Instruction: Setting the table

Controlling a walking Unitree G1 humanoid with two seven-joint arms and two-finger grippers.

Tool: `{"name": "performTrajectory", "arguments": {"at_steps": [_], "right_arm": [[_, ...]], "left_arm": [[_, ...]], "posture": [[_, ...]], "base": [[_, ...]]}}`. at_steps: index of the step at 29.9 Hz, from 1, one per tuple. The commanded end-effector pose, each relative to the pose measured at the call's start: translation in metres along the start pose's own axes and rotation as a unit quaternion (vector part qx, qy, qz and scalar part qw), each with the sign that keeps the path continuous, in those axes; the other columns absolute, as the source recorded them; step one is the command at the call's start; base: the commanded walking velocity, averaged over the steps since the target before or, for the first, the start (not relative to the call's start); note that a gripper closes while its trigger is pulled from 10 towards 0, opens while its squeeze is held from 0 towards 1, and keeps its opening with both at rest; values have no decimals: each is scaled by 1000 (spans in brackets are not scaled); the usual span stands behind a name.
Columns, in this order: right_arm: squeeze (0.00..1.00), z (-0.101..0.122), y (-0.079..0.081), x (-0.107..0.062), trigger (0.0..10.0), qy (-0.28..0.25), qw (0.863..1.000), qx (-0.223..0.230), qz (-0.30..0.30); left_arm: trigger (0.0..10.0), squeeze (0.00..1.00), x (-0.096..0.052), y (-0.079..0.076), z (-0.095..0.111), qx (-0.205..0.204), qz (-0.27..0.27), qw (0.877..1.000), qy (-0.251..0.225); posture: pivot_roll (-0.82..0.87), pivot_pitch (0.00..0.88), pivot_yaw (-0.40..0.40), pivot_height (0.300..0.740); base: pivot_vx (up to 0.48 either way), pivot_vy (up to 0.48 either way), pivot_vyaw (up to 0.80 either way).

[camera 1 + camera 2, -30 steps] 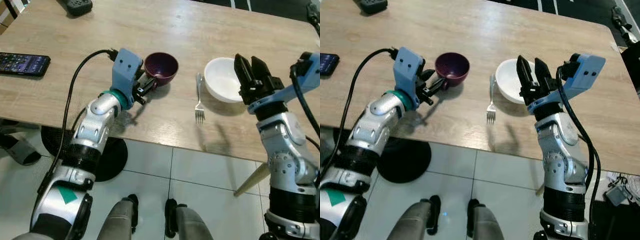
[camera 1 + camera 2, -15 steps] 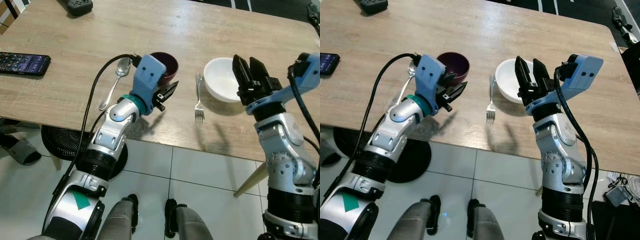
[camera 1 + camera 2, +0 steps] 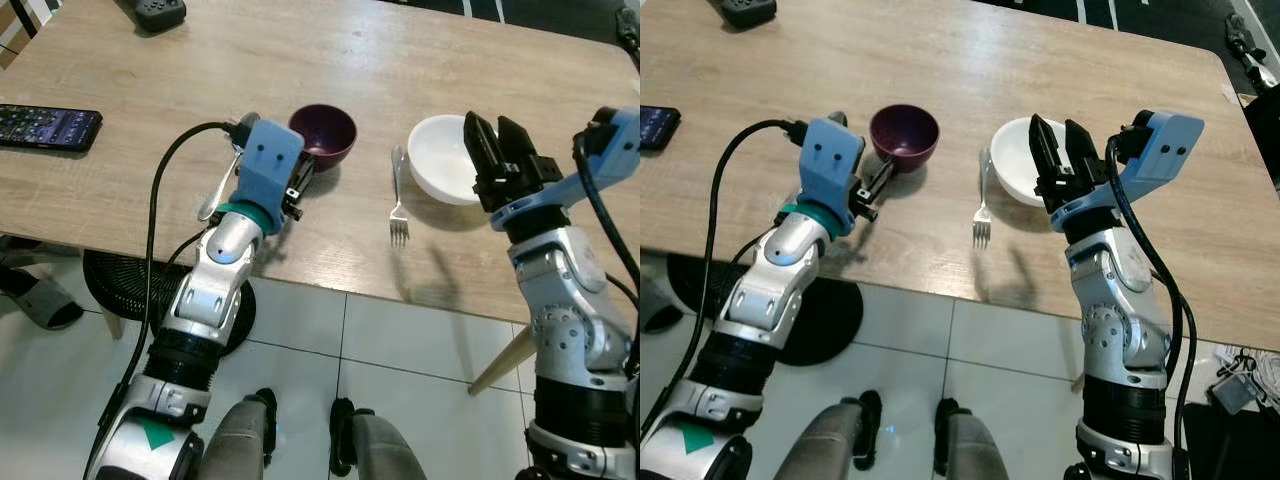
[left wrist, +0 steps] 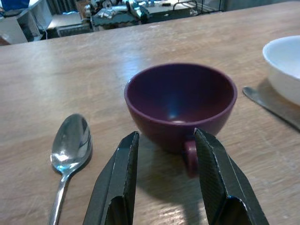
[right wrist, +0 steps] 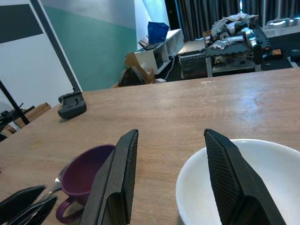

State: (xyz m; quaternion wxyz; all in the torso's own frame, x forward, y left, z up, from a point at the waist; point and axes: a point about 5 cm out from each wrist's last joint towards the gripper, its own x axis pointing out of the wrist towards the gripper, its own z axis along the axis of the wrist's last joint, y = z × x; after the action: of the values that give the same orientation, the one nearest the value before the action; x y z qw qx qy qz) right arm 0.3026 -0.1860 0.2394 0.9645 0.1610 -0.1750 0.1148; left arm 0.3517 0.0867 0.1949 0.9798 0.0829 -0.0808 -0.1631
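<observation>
Judging the tabletop (image 3: 150,90) half set, I had the left gripper (image 4: 161,176), jaws wide, facing the purple cup (image 4: 180,105), spoon (image 4: 70,150) beside it, right gripper (image 5: 171,173) spread over the white bowl (image 5: 234,187).

On your tabletop (image 3: 420,40), the spoon (image 4: 69,152) lay just left of the cup (image 3: 323,136), with the fork (image 3: 398,198) between cup and bowl (image 3: 440,160). A phone (image 3: 46,127) sat far left, well apart; your left hand (image 4: 165,180) pointed at the cup's handle.

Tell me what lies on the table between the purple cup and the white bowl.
A fork lies on the wood between the purple cup and the white bowl, tines toward the table's near edge. The left eye view shows it best.
</observation>
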Motion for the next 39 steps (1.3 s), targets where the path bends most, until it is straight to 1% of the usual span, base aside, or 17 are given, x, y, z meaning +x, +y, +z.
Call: {"name": "performTrajectory", "arguments": {"at_steps": [1, 4, 7, 10, 12, 16, 19, 21, 22, 23, 27, 28, 29, 32, 35, 38, 39], "right_arm": [[0, -2, -3, -1, 10000, 3, 1000, -1, -5], [0, -1, -3, -2, 10000, 2, 1000, -2, -5], [0, -1, -3, -2, 10000, 1, 1000, -2, -5], [0, 0, -2, -3, 10000, 0, 1000, -3, -5], [0, 1, -2, -3, 10000, -1, 1000, -3, -5], [0, 1, -2, -4, 10000, -1, 1000, -3, -5], [0, -1, -2, -4, 10000, 2, 1000, -3, -4], [0, -1, -2, -4, 10000, 2, 1000, -3, -4], [0, -1, -2, -4, 10000, 2, 1000, -3, -4], [0, -1, -2, -4, 10000, 2, 1000, -2, -3], [0, -1, -3, -4, 10000, 3, 1000, -2, -4], [0, -2, -3, -3, 10000, 3, 1000, -2, -3], [0, -2, -3, -3, 10000, 3, 1000, -2, -3], [0, -2, -2, -3, 10000, 2, 1000, -2, -2], [0, -2, -2, -3, 10000, 2, 1000, -2, -2], [0, -1, -3, -3, 10000, 2, 1000, -3, -1], [0, -1, -3, -3, 10000, 2, 1000, -3, -1]], "left_arm": [[10000, 0, 3, 3, -10, -26, 7, 999, 27], [10000, 0, 9, 7, -15, -48, 15, 998, 45], [10000, 0, 11, 7, -13, -48, 11, 998, 44], [10000, 0, 13, 6, -7, -29, 4, 999, 30], [10000, 0, 12, 3, 3, 27, -11, 1000, -6], [10000, 0, 7, -2, 9, 39, -22, 999, -29], [10000, 0, -2, -17, 23, 14, -59, 996, -61], [10000, 0, -4, -20, 26, 8, -66, 996, -67], [10000, 0, -4, -20, 26, 8, -66, 996, -67], [10000, 0, -7, -19, 28, -30, -80, 995, -60], [10000, 0, -7, -17, 27, -46, -82, 994, -53], [10000, 0, -7, -10, 22, -53, -73, 995, -42], [10000, 0, -7, -10, 22, -53, -73, 995, -42], [10000, 0, -3, 26, -1, -66, 1, 998, 6], [10000, 0, -4, 34, -5, -67, 19, 997, 16], [10000, 0, -7, 55, -6, -53, 47, 997, 25], [10000, 0, -7, 55, -6, -53, 47, 997, 25]], "posture": [[96, 149, 1, 740], [96, 149, 1, 740], [84, 151, 1, 740], [84, 150, 2, 740], [86, 153, 4, 740], [88, 156, 4, 740], [89, 157, 3, 740], [89, 157, 3, 740], [89, 157, 3, 740], [92, 155, 2, 740], [96, 152, 2, 740], [97, 151, 2, 740], [97, 151, 2, 740], [95, 144, 0, 740], [95, 144, 0, 740], [99, 141, -4, 740], [99, 141, -4, 740]], "base": [[0, 0, 0], [0, 0, 0], [0, 0, 0], [0, 0, 0], [0, 0, 0], [0, 0, 0], [0, 0, 0], [0, 0, 0], [0, 0, 0], [0, 0, 0], [0, 0, 0], [0, 0, 0], [0, 0, 0], [0, 0, 0], [0, 0, 0], [0, 0, 0], [0, 0, 0]]}}
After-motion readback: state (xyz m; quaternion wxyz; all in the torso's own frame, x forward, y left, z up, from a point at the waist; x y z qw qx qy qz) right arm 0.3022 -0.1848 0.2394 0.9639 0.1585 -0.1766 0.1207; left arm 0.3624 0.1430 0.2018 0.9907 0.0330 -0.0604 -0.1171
